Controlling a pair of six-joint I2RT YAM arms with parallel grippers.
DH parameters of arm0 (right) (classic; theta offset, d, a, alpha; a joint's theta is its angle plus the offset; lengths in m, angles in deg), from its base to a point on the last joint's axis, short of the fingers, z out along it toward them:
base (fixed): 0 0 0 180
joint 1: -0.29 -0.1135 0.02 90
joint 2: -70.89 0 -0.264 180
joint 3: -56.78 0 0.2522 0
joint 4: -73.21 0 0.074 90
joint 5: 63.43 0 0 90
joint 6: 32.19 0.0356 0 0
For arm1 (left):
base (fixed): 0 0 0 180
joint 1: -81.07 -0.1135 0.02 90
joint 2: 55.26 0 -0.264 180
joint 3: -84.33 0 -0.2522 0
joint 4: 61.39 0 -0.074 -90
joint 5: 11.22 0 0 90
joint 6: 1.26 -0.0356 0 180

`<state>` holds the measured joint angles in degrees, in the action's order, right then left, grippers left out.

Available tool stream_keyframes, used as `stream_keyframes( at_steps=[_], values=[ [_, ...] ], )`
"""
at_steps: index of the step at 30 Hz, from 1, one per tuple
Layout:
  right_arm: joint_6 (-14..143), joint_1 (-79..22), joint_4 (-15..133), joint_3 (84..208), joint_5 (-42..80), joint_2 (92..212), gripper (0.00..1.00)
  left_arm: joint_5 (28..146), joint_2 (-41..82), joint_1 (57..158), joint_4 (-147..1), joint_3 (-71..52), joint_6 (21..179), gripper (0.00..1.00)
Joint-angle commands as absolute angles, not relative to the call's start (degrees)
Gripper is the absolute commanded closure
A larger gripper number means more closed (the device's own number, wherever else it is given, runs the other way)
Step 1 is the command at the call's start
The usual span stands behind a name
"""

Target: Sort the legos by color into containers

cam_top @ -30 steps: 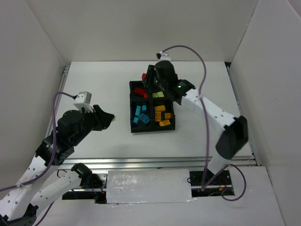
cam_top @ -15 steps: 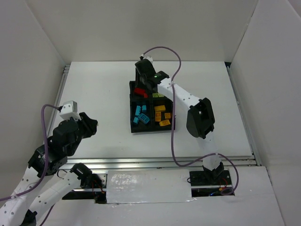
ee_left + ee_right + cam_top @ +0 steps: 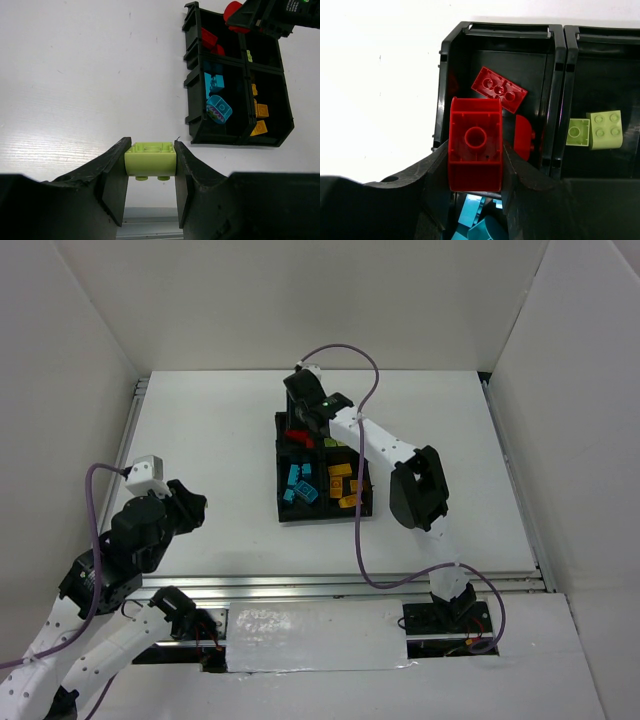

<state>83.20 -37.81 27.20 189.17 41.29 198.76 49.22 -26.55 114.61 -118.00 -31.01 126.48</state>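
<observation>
Red hollow plastic lego brick (image 3: 475, 150): shown from its open underside, with one round tube in the middle and glossy, square-cut walls. Judged rigid, very light and rather slick, so apt to pop out of a loose or skewed pinch. Best taken across two opposite flat sides, clear of the studs. Sits clamped that way in the right gripper (image 3: 476, 167), jaws closed to the brick's width. Hangs just over the black plastic tray (image 3: 555, 75), above the red compartment at about 10 o'clock of the tray in the overhead view.

Beneath, on that compartment's floor, an upturned red brick and a further red piece (image 3: 522, 137), half hidden. In the compartment toward 2 o'clock, two pale lime bricks (image 3: 605, 131). Toward 7 o'clock, cyan-blue bricks (image 3: 300, 485); toward 4 o'clock, orange-yellow bricks (image 3: 345, 485).

Pale lime-green plastic lego brick (image 3: 150, 160): same hard, light, smooth make by the look of it, small studs pointing down. Pinched on its flat sides by the left gripper (image 3: 150, 167), jaws drawn in against it. Held above the white table (image 3: 75, 75), well apart from the tray, at about 8 o'clock of it. Most likely bound for the 2 o'clock compartment.
</observation>
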Motion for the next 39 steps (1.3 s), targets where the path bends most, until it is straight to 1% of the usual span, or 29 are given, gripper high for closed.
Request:
stream_keyframes(
  at_steps=[1, 15, 18, 22, 26, 27, 28, 29, 30, 32, 33, 37, 39],
  values=[
    [82.2, -37.9, 27.1, 191.7, 42.3, 198.2, 1.0, 49.0, -26.3, 114.7, -116.6, -31.2, 125.9, 1.0],
    [80.8, -37.6, 29.6, 189.8, 41.0, 197.2, 1.0, 49.5, -26.2, 114.8, -116.4, -31.2, 125.7, 1.0],
    [79.7, -37.6, 32.6, 187.7, 41.0, 197.0, 0.98, 50.0, -25.8, 114.7, -116.3, -31.3, 125.5, 1.0],
    [79.6, -37.6, 32.6, 188.7, 43.2, 197.9, 0.98, 50.3, -25.6, 114.8, -116.3, -31.2, 125.4, 1.0],
    [79.6, -37.3, 33.1, 188.7, 43.2, 198.2, 0.95, 50.7, -25.6, 114.8, -115.8, -31.3, 125.0, 1.0],
    [79.6, -37.3, 33.1, 188.7, 43.2, 198.3, 0.89, 50.9, -25.5, 114.7, -115.9, -31.3, 125.0, 1.0],
    [79.6, -37.3, 33.1, 188.9, 43.1, 198.8, 0.79, 50.9, -25.4, 114.7, -115.9, -31.3, 125.0, 1.0],
    [79.6, -37.3, 33.0, 189.0, 43.0, 198.9, 0.67, 51.0, -25.4, 114.7, -115.9, -31.3, 125.0, 1.0],
    [79.6, -37.3, 33.0, 189.2, 42.8, 199.1, 0.45, 51.1, -25.3, 114.8, -115.8, -31.3, 125.0, 1.0],
    [79.8, -37.2, 32.8, 189.9, 42.6, 199.6, 0.22, 51.2, -25.4, 114.7, -115.8, -31.3, 124.9, 1.0],
    [79.7, -37.2, 32.7, 190.2, 42.6, 199.6, 0.09, 51.3, -25.5, 114.8, -115.7, -31.3, 125.0, 1.0],
    [79.1, -37.2, 32.2, 192.0, 42.2, 198.3, 0.01, 51.6, -25.5, 114.7, -115.7, -31.4, 124.8, 1.0],
    [79.0, -37.2, 32.0, 191.8, 41.9, 196.1, 0.0, 51.7, -25.5, 114.7, -115.5, -31.3, 124.7, 1.0]
  ],
)
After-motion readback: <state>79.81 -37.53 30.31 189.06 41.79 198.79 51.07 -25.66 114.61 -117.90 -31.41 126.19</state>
